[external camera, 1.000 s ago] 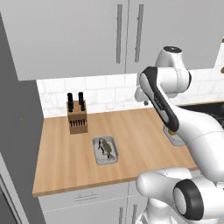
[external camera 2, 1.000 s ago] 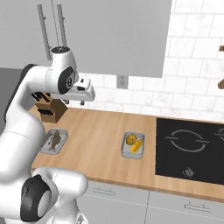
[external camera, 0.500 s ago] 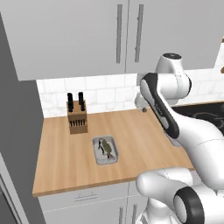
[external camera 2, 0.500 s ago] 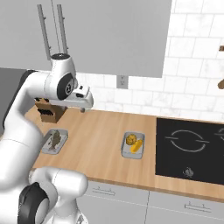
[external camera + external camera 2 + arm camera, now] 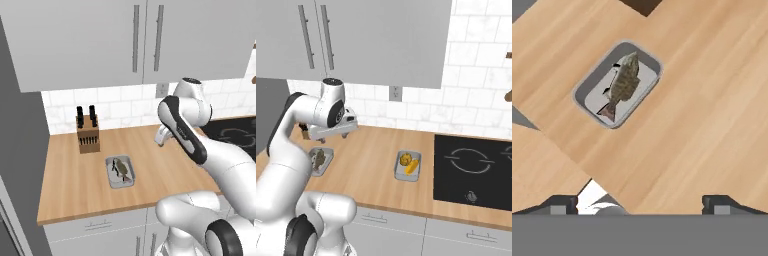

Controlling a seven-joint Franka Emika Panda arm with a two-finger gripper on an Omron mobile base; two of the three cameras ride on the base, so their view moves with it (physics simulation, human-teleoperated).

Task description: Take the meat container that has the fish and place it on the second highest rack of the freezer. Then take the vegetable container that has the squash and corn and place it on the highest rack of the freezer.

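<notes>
The fish tray lies on the counter in front of the knife block. The gripper hangs to the right of it, wide open and empty. First step: it should descend onto the tray's rim.

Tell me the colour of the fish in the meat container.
The fish is mottled olive-brown with a reddish tail, clearest in the hand view.
</notes>
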